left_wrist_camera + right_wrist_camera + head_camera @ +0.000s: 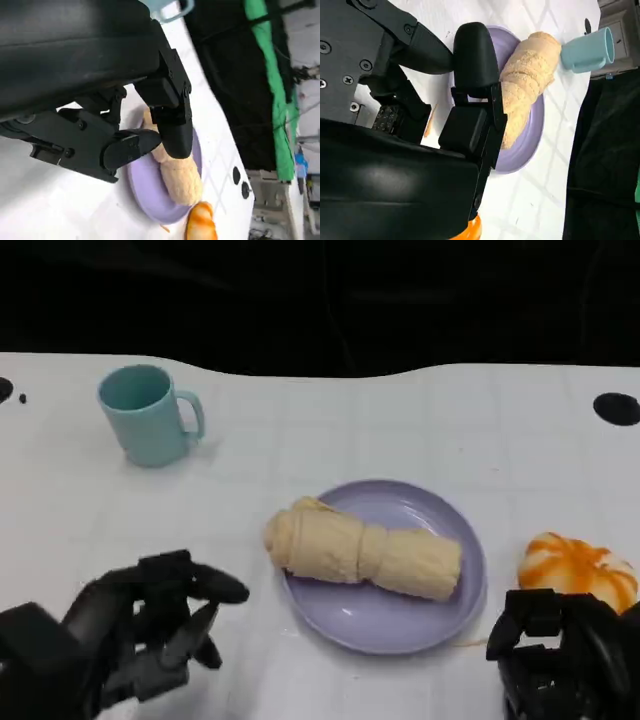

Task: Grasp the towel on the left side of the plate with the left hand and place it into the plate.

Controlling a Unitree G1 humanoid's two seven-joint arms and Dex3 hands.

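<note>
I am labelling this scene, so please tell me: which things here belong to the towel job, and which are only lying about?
Belong to the job:
- rolled beige cloth towel, lying on the plate, one end over its rim
- round lilac plastic plate
- black left hand, holding nothing

Only lying about:
- light blue plastic mug
- orange-and-white striped pumpkin-like object
- black right hand

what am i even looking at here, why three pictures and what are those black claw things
It is one moment from three cameras on a humanoid robot at a white table. The head view looks down; the other two sit at its wrists. The black shapes are each a robot hand: left, right, both holding nothing. A rolled beige towel lies on a purple plate, one end sticking over the rim. A light blue mug and an orange-and-white object sit nearby.
</note>
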